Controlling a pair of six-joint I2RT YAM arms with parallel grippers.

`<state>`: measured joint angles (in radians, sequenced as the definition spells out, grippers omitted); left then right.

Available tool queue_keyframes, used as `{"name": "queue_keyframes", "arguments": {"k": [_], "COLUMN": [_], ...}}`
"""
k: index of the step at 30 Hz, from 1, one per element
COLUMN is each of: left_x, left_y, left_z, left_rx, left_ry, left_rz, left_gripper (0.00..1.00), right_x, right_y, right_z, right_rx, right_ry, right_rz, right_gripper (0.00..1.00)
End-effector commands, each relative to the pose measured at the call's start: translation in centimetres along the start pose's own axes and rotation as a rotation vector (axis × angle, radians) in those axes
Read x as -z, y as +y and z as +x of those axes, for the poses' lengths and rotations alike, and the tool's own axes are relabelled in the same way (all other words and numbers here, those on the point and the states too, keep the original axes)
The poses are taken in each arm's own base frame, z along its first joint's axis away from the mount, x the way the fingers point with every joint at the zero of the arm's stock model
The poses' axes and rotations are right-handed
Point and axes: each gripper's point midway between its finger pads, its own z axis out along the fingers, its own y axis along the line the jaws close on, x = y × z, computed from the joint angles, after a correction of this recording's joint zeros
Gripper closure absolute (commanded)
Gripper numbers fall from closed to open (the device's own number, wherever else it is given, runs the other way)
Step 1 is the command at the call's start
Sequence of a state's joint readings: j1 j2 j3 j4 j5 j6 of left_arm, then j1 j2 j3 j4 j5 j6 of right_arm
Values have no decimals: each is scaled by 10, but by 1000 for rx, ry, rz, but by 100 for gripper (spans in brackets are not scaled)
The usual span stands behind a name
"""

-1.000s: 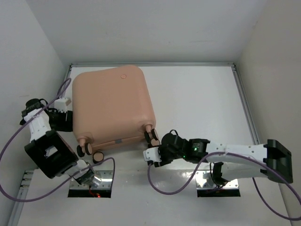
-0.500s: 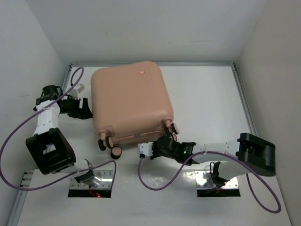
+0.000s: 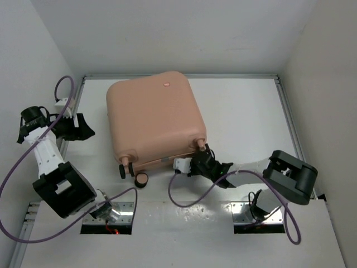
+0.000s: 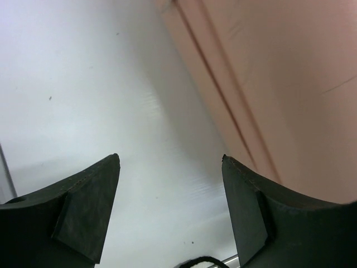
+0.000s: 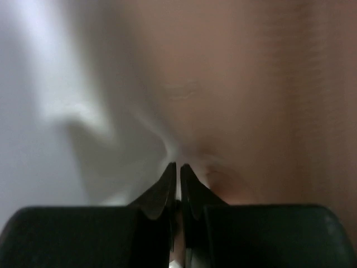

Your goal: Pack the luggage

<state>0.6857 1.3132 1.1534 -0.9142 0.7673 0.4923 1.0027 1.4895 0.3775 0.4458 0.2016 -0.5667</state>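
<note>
White counter (image 3: 240, 117) enclosed by plain white walls (image 3: 167, 33) on three sides, as seen from the top view.

(a) Luggage (image 3: 153, 123): a peach-pink hard shell w/ rounded corners is shown lying flat and shut on the counter, left of centre. Its far edge is placed near the back wall. Its wheels are turned toward the arm bases: a peach-and-black wheel (image 3: 141, 180) is seen at the near-left corner, and another wheel (image 3: 202, 144) at the near-right corner.

(b) Left hand (image 3: 83, 127): it is held beside the luggage's left side, apart from the shell, close to the counter's left edge. In the left-wrist view the left hand (image 4: 170, 162) is shown w/ its fingers (image 4: 89, 212) spread wide. Only bare counter (image 4: 83, 84) is seen btwn them. The luggage (image 4: 290, 84) fills the upper right of that view, w/ a groove running along its side.

(c) Right hand (image 3: 201, 156): it is pressed up against the near-right corner of the luggage, just beside the wheel there. In the right-wrist view the right hand (image 5: 178, 167) is shown w/ its fingertips drawn together to a thin slit, pointed at the blurred pink shell (image 5: 234, 84). Whether anything thin is pinched cannot be told.

(d) Purple cables (image 3: 195, 195) are looped from both arms.
</note>
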Motion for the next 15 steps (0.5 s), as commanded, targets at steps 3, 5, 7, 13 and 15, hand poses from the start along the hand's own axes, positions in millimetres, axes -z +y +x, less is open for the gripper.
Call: {"name": "queue_keyframes", "arguments": {"k": [3,5,7,13,15], "left_x": [2,0,-4,-24,-32], "left_y": [9,12,16,16,11], "left_z": [13,12,12,1,-5], "left_rx": [78,71,72,127,112], "left_ry": [-15,-10,-2,-39,-63], "left_rz": [47,51,42,25,11], "left_gripper": [22,22,22,23,23], "right_x": [-13,-14,-12,0,5], "right_y": [-84,-97,-113,-136,-147], "right_z": [32,47,52,80,91], "right_rx": [-190,-257,-294,-331,-364], "right_ry": [146,175,176,189,201], "right_rz": [263,299,337,412,448], "right_gripper": [94,94,94,92,92]}}
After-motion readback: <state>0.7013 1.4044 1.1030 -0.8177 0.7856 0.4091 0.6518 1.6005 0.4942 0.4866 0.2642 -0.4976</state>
